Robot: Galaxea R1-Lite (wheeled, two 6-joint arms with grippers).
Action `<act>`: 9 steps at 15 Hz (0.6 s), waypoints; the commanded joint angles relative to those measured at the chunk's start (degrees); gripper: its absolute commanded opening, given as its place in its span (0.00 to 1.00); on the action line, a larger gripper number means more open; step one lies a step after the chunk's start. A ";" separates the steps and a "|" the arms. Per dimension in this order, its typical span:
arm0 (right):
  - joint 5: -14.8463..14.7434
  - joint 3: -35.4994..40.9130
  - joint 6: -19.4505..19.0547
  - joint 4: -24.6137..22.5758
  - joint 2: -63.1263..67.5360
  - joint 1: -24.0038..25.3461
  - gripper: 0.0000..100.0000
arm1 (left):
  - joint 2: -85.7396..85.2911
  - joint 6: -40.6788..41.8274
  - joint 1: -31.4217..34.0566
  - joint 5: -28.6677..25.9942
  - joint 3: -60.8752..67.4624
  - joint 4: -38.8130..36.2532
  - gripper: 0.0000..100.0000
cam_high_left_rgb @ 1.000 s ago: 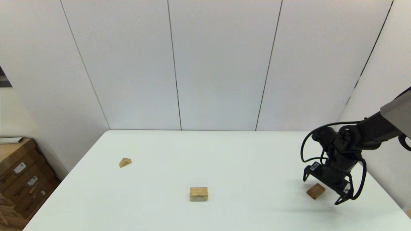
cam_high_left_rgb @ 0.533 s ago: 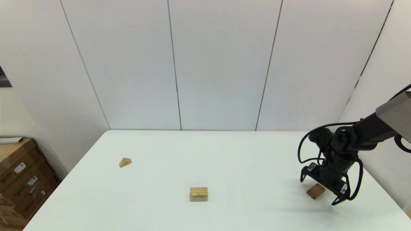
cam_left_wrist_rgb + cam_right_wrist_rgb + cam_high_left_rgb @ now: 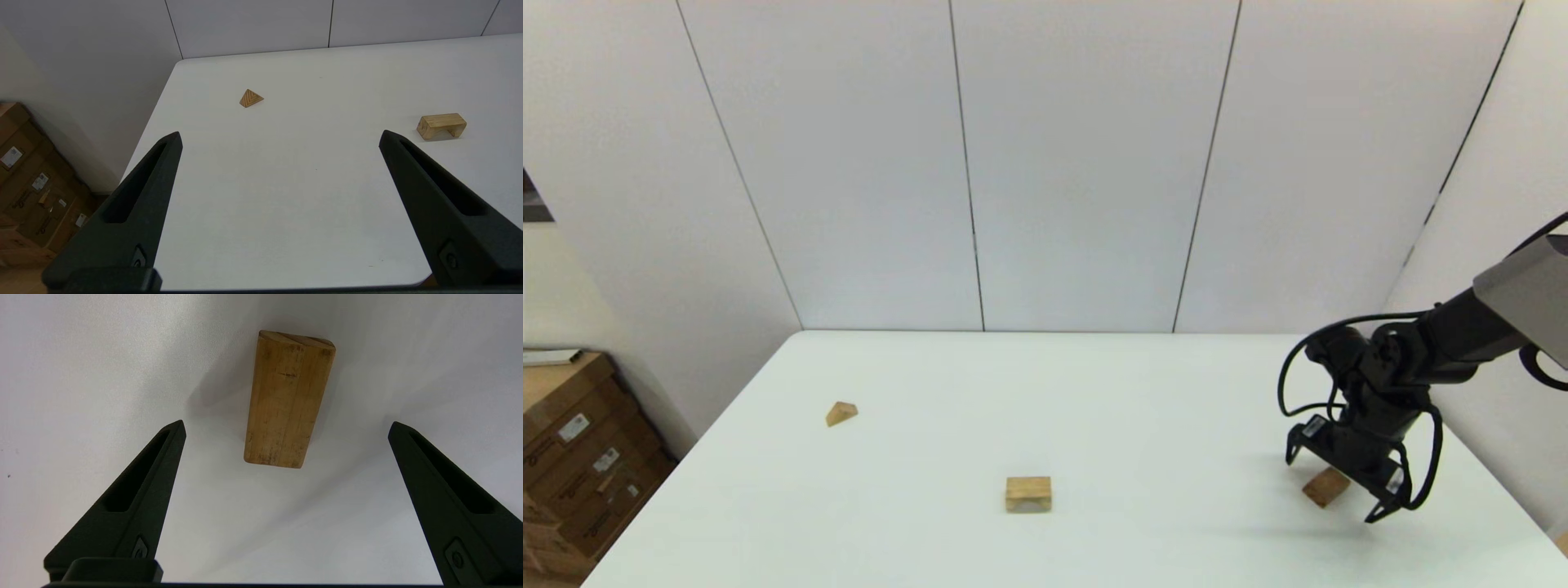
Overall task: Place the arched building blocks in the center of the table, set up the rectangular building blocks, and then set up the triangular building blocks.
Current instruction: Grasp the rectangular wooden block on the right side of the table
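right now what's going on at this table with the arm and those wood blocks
The right gripper hovers over the rectangular block near the table's right edge, jaws open on either side of it and not yet touching. The arched block already stands around the table's middle, and the triangular block sits untouched on the left. The left gripper is parked with jaws open, holding nothing.

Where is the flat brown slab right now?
In the head view the slab lies flat on the table at its right side, directly beneath the right gripper, whose open jaws straddle it without touching, far from the arch.
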 commanded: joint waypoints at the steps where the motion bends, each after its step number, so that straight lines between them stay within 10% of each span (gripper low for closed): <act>1: -0.32 -0.76 0.28 0.32 0.88 -0.63 1.00 | 0.07 0.01 0.02 -0.01 -0.01 0.03 1.00; 7: -0.41 -1.20 0.46 0.41 1.06 -0.72 1.00 | 0.07 0.01 0.11 -0.01 -0.01 0.03 1.00; 8: -0.41 -1.20 0.46 0.41 1.06 -0.72 0.00 | 0.07 0.01 0.02 -0.01 -0.01 -0.05 1.00; 9: -0.49 -1.20 0.46 0.41 1.14 -0.72 0.00 | 0.07 0.01 0.02 0.08 -0.01 0.03 1.00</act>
